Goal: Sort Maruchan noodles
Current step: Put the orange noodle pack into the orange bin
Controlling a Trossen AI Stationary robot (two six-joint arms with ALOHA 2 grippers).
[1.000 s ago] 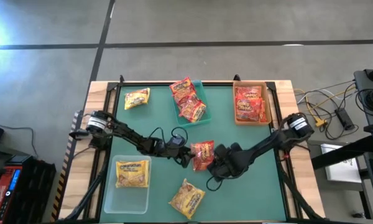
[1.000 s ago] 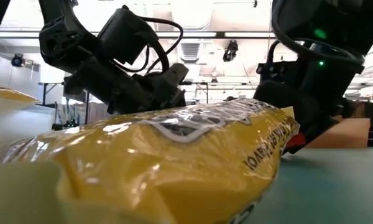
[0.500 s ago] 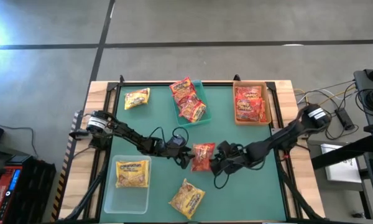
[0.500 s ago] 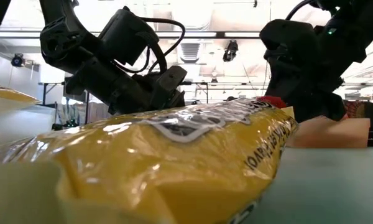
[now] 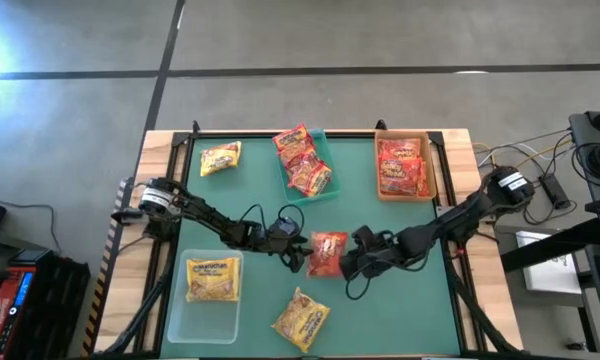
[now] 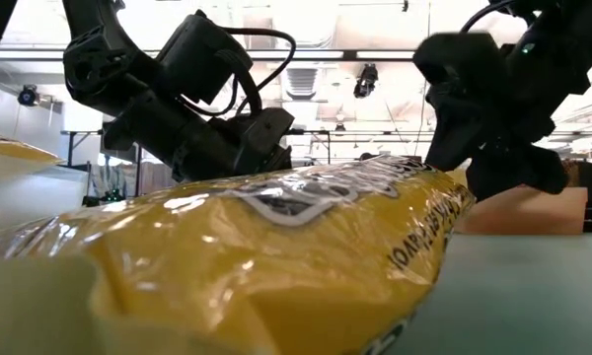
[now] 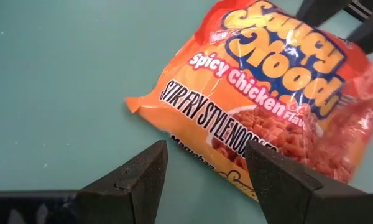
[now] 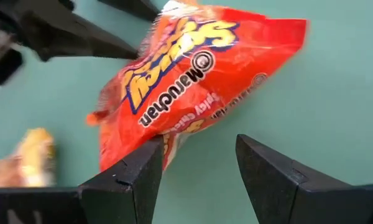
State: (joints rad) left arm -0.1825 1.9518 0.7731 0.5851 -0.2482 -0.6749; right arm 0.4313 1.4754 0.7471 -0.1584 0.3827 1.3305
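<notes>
Green table mat in a wood frame, grey concrete floor around; low view shows a lab room with ceiling lights behind the arms. Far left: clear bin holds a yellow packet; another yellow packet lies loose near the back left corner. Left gripper sits at table centre, fingers spread, straddling one edge of the red packet without clamping it. A third yellow packet lies at the front, filling the low view. Teal bin at back centre holds red packets. Right gripper is at the red packet's other side, fingers apart, the packet beyond them, not between them. Tan bin at back right holds more red packets. Readable on the red packet: "Saucy Noods", "Spicy Chicken Flavor", "Stir Fry Style Noodles", "Maruchan".
</notes>
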